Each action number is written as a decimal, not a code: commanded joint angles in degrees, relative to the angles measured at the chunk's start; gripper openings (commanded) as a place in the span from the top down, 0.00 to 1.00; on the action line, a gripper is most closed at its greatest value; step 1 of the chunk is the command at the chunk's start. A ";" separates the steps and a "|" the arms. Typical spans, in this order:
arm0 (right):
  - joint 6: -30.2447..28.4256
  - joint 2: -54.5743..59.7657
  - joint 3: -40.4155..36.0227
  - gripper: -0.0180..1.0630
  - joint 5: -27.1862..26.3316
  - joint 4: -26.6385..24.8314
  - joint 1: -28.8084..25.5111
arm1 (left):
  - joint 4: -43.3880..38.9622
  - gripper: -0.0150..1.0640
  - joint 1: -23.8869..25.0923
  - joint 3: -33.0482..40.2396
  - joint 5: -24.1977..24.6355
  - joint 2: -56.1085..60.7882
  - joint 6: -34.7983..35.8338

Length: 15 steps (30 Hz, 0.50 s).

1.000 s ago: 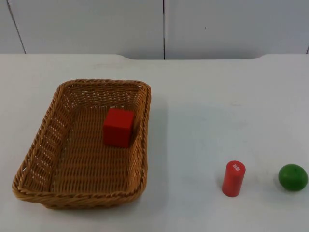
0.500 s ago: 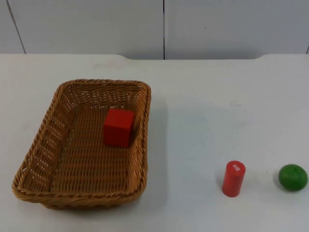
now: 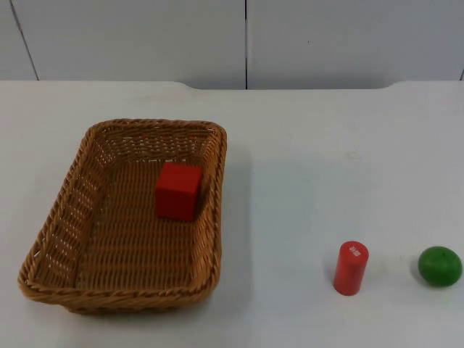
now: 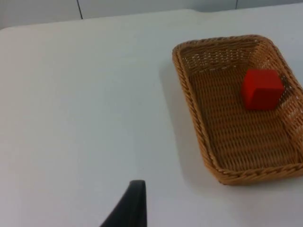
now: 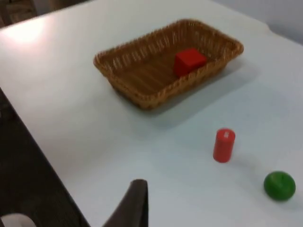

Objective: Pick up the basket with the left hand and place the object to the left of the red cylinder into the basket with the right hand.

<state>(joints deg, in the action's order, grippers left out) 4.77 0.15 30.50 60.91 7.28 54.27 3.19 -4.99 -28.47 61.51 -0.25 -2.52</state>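
A white table top [image 3: 304,145] runs back to a grey partition wall [image 3: 145,36] made of flat panels with thin vertical seams.

On the left side of the table, seen from above, sits a rectangular woven wicker basket [image 3: 65,217] with sloping sides, resting flat on the surface. Inside it lies a red cube [image 3: 177,191], close to the basket's right wall and toward its far half. The cube rests on the basket's woven floor.

Well apart from the basket, toward the near right of the table, a red cylinder [image 3: 351,267] stands upright, with a small white mark on its top face. Just to its right, not touching it, lies a round green fruit-like ball [image 3: 439,265]. The stretch of table between the basket and the cylinder is bare.

The left wrist view looks across the table at the basket with the red cube inside; one black fingertip of the left gripper [image 4: 130,208] stands over bare table, well away from the basket. Whether this gripper is open or closed cannot be told.

The right wrist view takes in the basket, the cylinder and the green ball from a distance; one black fingertip of the right gripper [image 5: 133,204] is over the table near its edge. Its state cannot be told either.
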 commanded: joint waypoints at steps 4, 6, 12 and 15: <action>-0.51 -0.15 -1.06 0.14 0.93 0.39 0.23 | -0.37 0.01 -0.27 0.24 0.19 0.25 0.87; -0.51 -0.15 -1.06 0.14 0.93 0.39 0.23 | -0.24 0.01 -0.27 0.24 0.19 0.25 0.87; -0.51 -0.15 -1.06 0.14 0.93 0.39 0.23 | -0.24 0.01 -0.27 0.24 0.19 0.25 0.87; -0.51 -0.15 -1.06 0.14 0.93 0.39 0.23 | -0.24 0.01 -0.27 0.24 0.19 0.25 0.87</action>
<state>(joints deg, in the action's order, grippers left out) 4.77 0.15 29.60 62.03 7.49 54.27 3.19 -4.99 -28.47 61.66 -0.25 -1.99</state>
